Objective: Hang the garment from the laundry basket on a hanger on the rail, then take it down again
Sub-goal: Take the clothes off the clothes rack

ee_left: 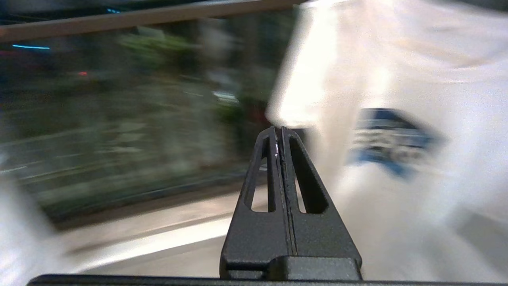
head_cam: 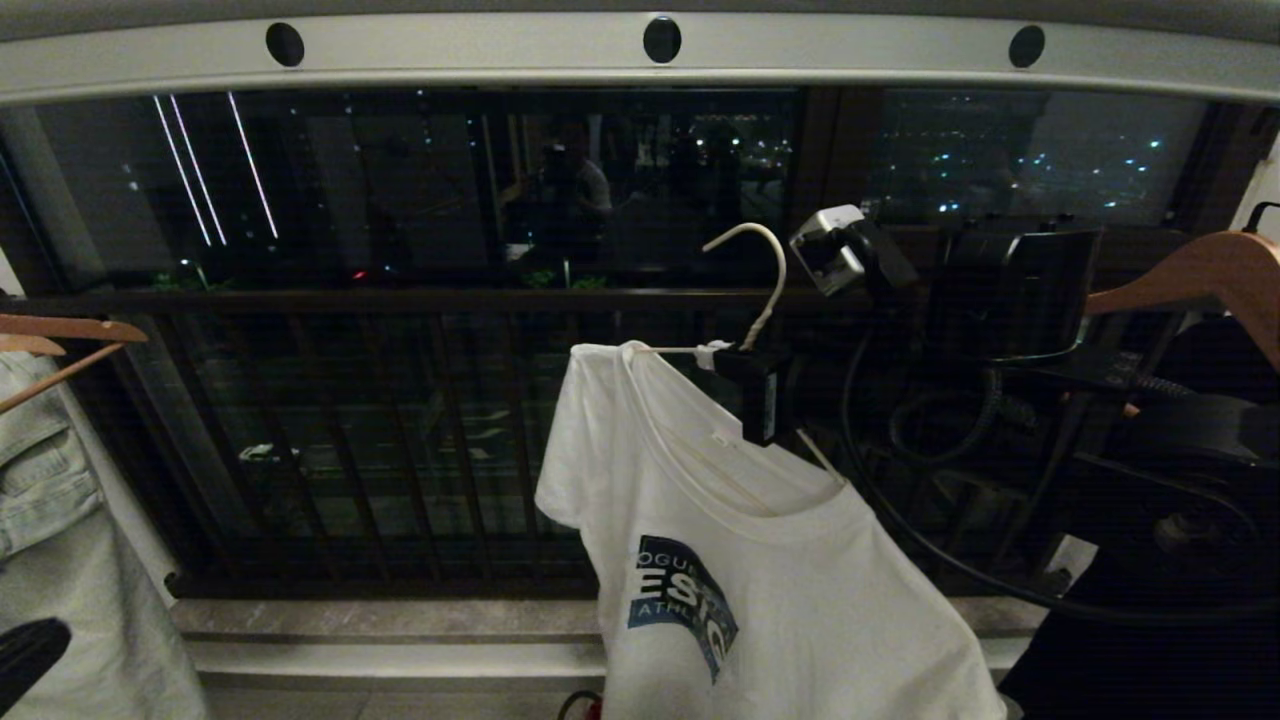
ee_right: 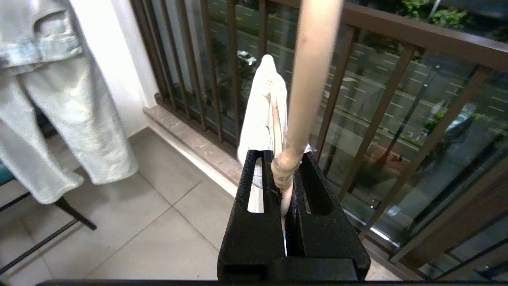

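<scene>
The garment (head_cam: 800, 580), a white T-shirt with a blue chest logo, hangs tilted on the thin white wire hanger (head_cam: 765, 270). My right gripper (head_cam: 745, 365) is shut on the hanger's twisted neck (ee_right: 282, 171) and holds it in the air below the rail (head_cam: 640, 60). The hook is clear of the rail. In the right wrist view the garment (ee_right: 260, 111) hangs just beyond my right gripper (ee_right: 282, 157). My left gripper (ee_left: 279, 131) is shut on nothing, low and beside the garment (ee_left: 397, 139). The laundry basket is out of view.
Brown wooden hangers (head_cam: 60, 340) carry pale denim clothes (head_cam: 50, 520) at the left. Another wooden hanger (head_cam: 1200, 270) with a black garment (head_cam: 1150, 640) is at the right. The dark balcony railing (head_cam: 400, 300) and a stone sill (head_cam: 380, 620) lie behind.
</scene>
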Motion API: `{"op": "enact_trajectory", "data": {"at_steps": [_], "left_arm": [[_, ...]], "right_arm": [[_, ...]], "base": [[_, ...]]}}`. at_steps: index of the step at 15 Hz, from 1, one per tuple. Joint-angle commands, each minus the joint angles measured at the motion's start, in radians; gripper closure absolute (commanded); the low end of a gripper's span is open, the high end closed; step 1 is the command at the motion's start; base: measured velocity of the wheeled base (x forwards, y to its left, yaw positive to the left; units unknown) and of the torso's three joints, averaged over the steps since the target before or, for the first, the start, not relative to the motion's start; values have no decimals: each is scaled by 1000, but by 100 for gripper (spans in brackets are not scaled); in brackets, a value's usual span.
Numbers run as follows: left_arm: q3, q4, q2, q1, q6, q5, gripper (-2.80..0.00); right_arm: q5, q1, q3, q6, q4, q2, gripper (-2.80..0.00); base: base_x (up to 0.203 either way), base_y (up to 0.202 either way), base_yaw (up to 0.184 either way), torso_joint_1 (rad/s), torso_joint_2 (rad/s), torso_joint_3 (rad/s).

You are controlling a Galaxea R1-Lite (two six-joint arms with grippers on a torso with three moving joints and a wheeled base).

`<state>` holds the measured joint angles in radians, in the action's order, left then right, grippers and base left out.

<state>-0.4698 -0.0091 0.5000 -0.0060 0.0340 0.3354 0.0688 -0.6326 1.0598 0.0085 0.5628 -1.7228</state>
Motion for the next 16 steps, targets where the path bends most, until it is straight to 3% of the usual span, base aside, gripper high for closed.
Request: {"op": "enact_trajectory", "data": {"at_steps": [1,4,7,11,12,14,16], "left_arm": [[-106,0,272,-23,0,102,0],[-251,-3,563,-169,2,194,0],[-342,-64,813,-309,2,228,0],[-376,-264,1051,-371,-3,201,0],[-374,-308,1078,-378,-7,177,-280],[-376,-351,1097,-390,-39,144,-280],[-383,-398,1103,-407,-71,55,-280]], "right_arm": [[3,1,-3,-1,4,-3,0],[0,1,6,-4,5,-14,0],[-4,13,34,-6,8,-48,0],[-6,23,61,-4,8,-87,0],[-6,24,63,-4,8,-92,0],[-6,24,63,-4,8,-102,0],[-6,24,62,-4,8,-106,0]], "base": [[0,0,0,0,0,0],[0,0,0,0,0,0],[0,0,0,0,0,0],[0,0,0,0,0,0],[0,0,0,0,0,0],[0,0,0,0,0,0],[0,0,0,0,0,0]]}}
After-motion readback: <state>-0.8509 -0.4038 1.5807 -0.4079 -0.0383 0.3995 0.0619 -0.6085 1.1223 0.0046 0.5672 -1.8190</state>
